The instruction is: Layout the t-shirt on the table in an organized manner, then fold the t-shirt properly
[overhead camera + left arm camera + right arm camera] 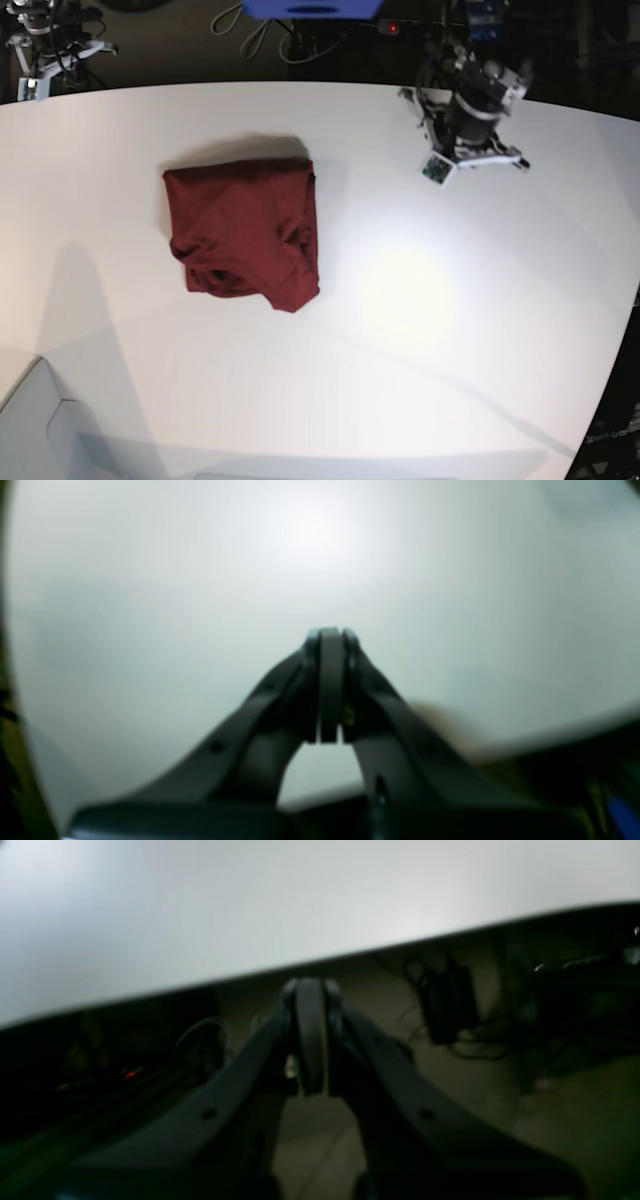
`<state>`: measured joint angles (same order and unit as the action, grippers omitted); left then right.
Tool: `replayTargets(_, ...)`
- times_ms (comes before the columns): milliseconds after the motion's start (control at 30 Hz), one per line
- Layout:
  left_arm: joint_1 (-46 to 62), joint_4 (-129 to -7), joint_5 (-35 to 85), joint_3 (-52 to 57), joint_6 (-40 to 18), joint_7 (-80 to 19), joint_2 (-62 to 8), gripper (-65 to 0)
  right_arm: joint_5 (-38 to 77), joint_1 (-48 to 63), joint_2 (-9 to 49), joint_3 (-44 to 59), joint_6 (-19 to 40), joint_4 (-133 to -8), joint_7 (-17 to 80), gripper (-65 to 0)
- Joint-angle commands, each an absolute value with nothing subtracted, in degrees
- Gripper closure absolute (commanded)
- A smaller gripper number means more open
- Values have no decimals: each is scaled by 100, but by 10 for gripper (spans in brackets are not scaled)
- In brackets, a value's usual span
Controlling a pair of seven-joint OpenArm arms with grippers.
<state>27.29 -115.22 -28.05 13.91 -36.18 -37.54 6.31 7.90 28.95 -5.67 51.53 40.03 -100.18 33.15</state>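
2 grippers, both with jaws pressed together and holding nothing: left gripper (330, 635) over bare table (480, 330), right gripper (311, 987) past the table's edge. Outward, the t-shirt (245, 232) lies as a compact folded block, well apart from either arm. Folding looks essentially done; its lower edge is slightly uneven.

T-shirt (243, 235): soft matt maroon cloth, wrinkled. Table (450, 330): smooth white, slight sheen.
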Motion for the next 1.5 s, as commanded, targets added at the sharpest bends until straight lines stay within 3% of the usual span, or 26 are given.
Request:
replayTargets(0, 2862, -11626, -2800, 1508, -3530, -3688, 681, -1, 813, 2993, -523, 5182, 4000, -9938, 3266, 0)
replayTargets(200, 3705, -11626, -2369, 2114, -3538, -3679, 822, -1, 813, 2949, -356, 5156, 4000, -8541, 3029, 0)
replayTargets(567, 4374, -11099, -963, 3152, -3538, -3679, 681, -1, 804, 2756, -163, 4224, 4000, -6114, 1499, 0)
replayTargets(733, 4259, -9701, -418, 3204, -3538, -3512, 215, -1, 804, 2413, 13, 3820, 4000, -4813, 620, 0)
replayTargets(867, 4119, -8048, -198, 3152, -3530, -2352, -154, -1, 804, 1895, 400, 3855, 4000, -3196, -101, 0)
replayTargets(1033, 3160, -5596, -277, 3152, -3468, -1367, -602, -1, 804, 1420, 699, 3811, 4000, -1701, -1068, 0)
replayTargets(1133, 2343, -3785, -259, 3152, -3468, -963, -954, -1, 804, 1411, 699, 3495, 4000, -1604, -1657, 0)
replayTargets(1267, 1675, -2035, -277, 3143, -3451, 66, -1191, -1, 796, 1411, 699, 2475, 2651, -1385, -2053, 0)
replayTargets(1333, 1358, -1314, -505, 3143, -3415, 576, -1209, -1, 796, 1376, 716, 1824, 1701, -1200, -2237, 0)
replayTargets(1467, 901, -620, -1332, 3152, -2255, 963, -1138, -1, 796, 1376, 699, 541, -312, -1156, -2440, 0)
